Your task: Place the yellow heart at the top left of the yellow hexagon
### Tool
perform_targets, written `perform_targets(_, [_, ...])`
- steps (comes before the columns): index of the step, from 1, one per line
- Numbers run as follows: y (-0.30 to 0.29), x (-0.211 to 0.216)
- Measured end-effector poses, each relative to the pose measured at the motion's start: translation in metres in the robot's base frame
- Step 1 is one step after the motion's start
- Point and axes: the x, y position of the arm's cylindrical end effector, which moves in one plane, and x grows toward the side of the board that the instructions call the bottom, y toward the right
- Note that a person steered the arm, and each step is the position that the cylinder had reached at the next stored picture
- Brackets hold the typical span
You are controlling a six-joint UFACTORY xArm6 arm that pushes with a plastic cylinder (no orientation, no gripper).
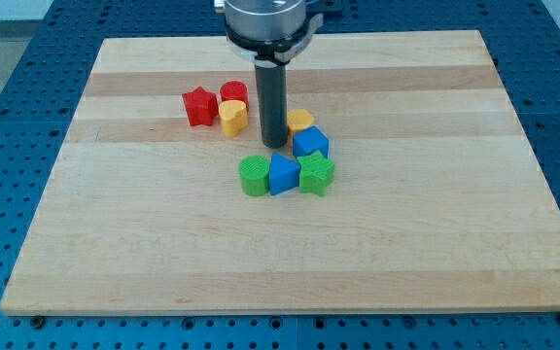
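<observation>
Blocks: two red (199, 106), yellow (232, 117), blue (310, 143), green (255, 177).

1. We see only the lowest part of our arm: it enters from the view's top edge, a little left of the middle, as a round metallic flange with a dark collar under it.
2. From this collar our rod (272, 102) goes straight down — it stands upright, without any lean to either side.
3. The rod is dark and cylindrical, with the same thickness along all its length.
4. My tip (275, 145) is at the surface level, slightly above the middle of the view.
5. The higher joints of the arm are outside the frame, so their pose cannot be told.
</observation>
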Motion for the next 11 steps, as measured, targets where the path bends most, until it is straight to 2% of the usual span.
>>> perform_targets(1, [-0.013,0.0])
perform_targets(3, [-0.105,0.021])
perform_targets(4, [-0.118,0.02])
perform_targets(5, [-0.091,-0.023])
perform_targets(6, [-0.073,-0.025])
perform_targets(9, [0.058,-0.04])
perform_targets(10, [0.056,-0.041])
perform_targets(11, [0.018,-0.076])
